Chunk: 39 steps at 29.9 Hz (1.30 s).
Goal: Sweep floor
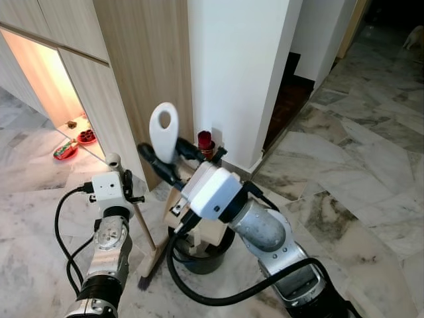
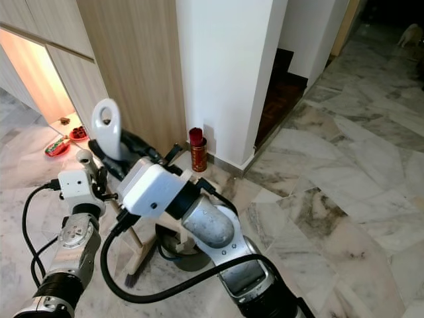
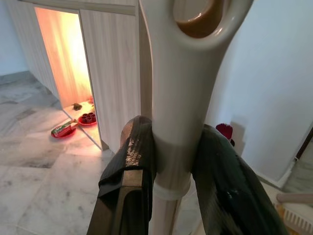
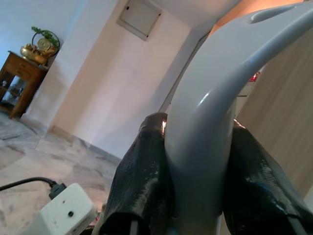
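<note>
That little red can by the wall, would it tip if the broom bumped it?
Probably. The red can is tall and narrow, standing upright on smooth marble floor, so a knock would likely topple or slide it. It looks small, probably light.

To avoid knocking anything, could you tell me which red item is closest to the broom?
The red-capped can by the white wall, just behind the broom handle; the red dishes lie in and just in front of the lit niche.

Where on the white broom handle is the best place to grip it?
Just below the looped white handle top, where the shaft narrows to a straight neck. The left wrist view shows fingers closed across that neck from opposite sides; the flared loop above probably stops an upward slip.
</note>
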Available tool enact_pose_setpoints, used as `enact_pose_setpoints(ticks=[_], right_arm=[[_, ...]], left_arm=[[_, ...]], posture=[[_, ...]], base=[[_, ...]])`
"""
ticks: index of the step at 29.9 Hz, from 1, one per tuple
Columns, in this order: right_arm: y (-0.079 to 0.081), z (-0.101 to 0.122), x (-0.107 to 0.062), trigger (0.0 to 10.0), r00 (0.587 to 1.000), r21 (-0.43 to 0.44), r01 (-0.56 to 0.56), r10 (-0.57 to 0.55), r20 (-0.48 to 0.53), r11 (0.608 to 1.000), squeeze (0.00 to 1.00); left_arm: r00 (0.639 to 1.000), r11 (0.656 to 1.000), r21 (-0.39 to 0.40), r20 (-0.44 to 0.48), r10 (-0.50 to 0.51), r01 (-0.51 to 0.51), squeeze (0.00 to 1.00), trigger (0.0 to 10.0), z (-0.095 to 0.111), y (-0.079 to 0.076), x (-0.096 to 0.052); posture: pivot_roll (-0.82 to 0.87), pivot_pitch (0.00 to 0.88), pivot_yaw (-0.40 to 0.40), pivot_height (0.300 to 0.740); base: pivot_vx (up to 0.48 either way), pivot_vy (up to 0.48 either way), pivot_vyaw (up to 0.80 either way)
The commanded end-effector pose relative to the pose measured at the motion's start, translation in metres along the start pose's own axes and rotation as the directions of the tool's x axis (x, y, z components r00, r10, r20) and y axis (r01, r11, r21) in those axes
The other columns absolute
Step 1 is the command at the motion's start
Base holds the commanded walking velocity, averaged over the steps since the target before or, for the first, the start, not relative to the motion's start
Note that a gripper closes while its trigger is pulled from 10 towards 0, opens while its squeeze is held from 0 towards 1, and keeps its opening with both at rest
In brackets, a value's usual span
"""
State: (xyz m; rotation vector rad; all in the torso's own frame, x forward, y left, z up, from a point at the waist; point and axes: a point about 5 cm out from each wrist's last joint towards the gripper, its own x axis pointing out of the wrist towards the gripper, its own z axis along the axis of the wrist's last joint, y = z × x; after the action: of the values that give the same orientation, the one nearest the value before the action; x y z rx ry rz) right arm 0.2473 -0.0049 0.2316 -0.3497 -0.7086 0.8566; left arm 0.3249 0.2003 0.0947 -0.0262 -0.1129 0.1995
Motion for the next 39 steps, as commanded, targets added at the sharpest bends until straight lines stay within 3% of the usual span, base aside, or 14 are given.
enact_pose_setpoints(ticks=[1,6,8,12,16,20,39], right_arm=[[-0.001,0.012,0.003,10.0,0.998,-0.037,-0.006,0.008,0.055,0.999,0.0],[-0.015,0.018,0.006,10.0,0.993,-0.118,0.086,-0.075,0.095,0.989,0.0],[-0.015,0.016,0.006,10.0,0.994,-0.089,0.073,-0.065,0.083,0.993,0.0],[0.001,0.009,0.003,10.0,0.998,-0.035,-0.051,0.052,0.037,0.998,0.0],[0.002,0.01,0.003,10.0,0.998,-0.042,-0.034,0.036,0.045,0.999,0.0],[-0.009,0.011,0.006,10.0,0.998,-0.06,0.026,-0.023,0.052,0.998,0.0],[-0.008,0.01,0.005,10.0,0.999,-0.068,0.011,-0.008,0.045,0.998,0.0]], left_arm=[[0.998,1.0,-0.015,0.068,-0.013,0.014,0.0,10.0,0.013,-0.004,0.004],[0.997,1.0,-0.015,0.07,-0.011,0.012,0.0,10.0,0.013,-0.004,0.004],[0.998,1.0,-0.016,0.069,-0.013,0.014,0.0,10.0,0.013,-0.004,0.004],[0.998,1.0,-0.017,0.066,-0.015,0.016,0.0,10.0,0.012,-0.005,0.004],[0.998,1.0,-0.018,0.068,-0.013,0.015,0.0,10.0,0.013,-0.005,0.005],[0.998,1.0,-0.017,0.068,-0.013,0.014,0.0,10.0,0.013,-0.005,0.005],[0.998,1.0,-0.018,0.069,-0.013,0.014,0.0,10.0,0.013,-0.005,0.005]], posture=[[0.03,0.022,-0.003,0.74],[0.03,0.024,-0.004,0.74],[0.03,0.023,-0.004,0.74],[0.03,0.021,-0.005,0.74],[0.03,0.021,-0.005,0.74],[0.03,0.019,-0.004,0.74],[0.03,0.016,-0.008,0.74]], base=[[0.0,0.0,0.0],[0.0,0.0,0.0],[0.0,0.0,0.0],[0.0,0.0,0.0],[0.0,0.0,0.0],[0.0,0.0,0.0],[0.0,0.0,0.0]])
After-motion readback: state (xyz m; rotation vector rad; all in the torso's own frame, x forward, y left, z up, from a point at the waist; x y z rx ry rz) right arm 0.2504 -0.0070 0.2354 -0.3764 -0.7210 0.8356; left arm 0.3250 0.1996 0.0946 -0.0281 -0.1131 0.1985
